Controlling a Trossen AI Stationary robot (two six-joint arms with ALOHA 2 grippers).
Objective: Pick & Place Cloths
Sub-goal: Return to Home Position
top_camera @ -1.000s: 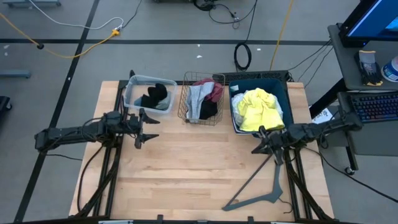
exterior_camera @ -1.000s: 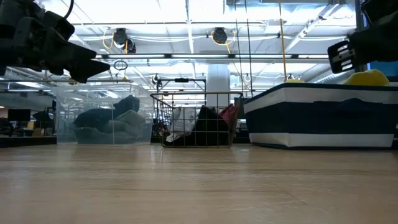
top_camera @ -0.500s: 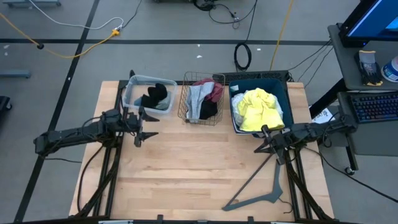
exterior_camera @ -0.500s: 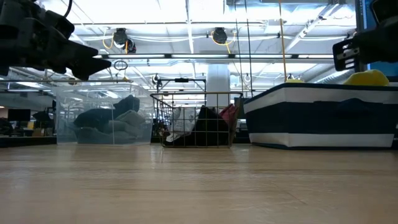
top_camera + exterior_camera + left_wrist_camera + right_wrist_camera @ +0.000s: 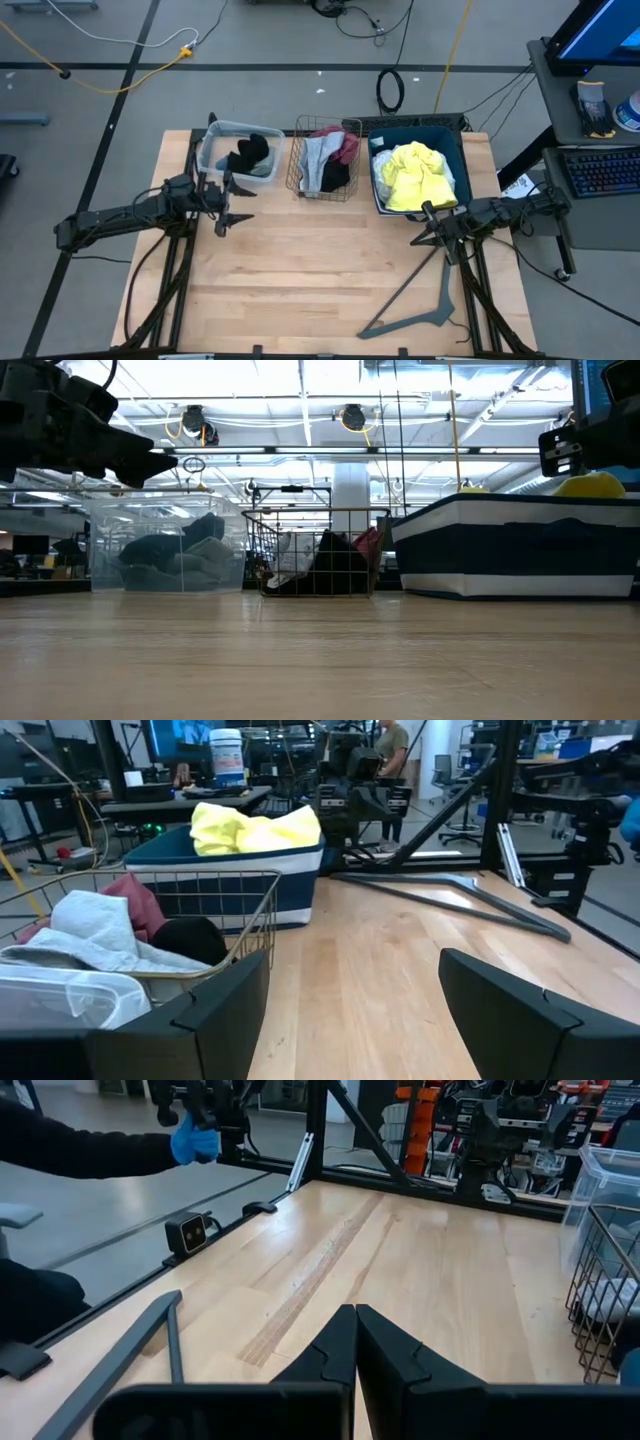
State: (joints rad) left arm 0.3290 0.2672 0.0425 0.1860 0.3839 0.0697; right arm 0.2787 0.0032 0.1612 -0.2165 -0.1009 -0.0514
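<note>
Cloths sit in 3 containers along the far edge of the pale wooden tabletop [image 5: 300,270] in the high view. A black piece [image 5: 248,153] is in the clear plastic bin [image 5: 215,135]. A grey-white piece [image 5: 316,160] and a maroon piece [image 5: 345,145] are in the wire basket [image 5: 297,165]. The large yellow shirt [image 5: 415,172] is heaped in the navy fabric organizer [image 5: 463,165]. No cloth lies loose on the wood. The left gripper [image 5: 238,205] hovers just in front of the bin. The right gripper [image 5: 418,236] hovers just in front of the organizer, beside one end of the grey plastic clothes hanger [image 5: 400,291].

In the low view both grippers hang clear of the tabletop, and the yellow shirt humps above the organizer's rim.

In the left wrist view the 2 fingers [image 5: 190,1020] stand wide apart, released, with nothing between them.

In the right wrist view the fingers [image 5: 330,1355] are clenched together on nothing. A person's blue-gloved hand [image 5: 195,1142] shows beyond the tabletop.

The sorting looks finished. If a cloth needed lifting again, it would likely be light, limp and not fragile, sagging and trailing from a single pinch. The best hold is probably a raised fold at the top of a heap, such as the yellow shirt's crest. From the basket, a straight upward pull should keep the fabric from snagging on the wire.
</note>
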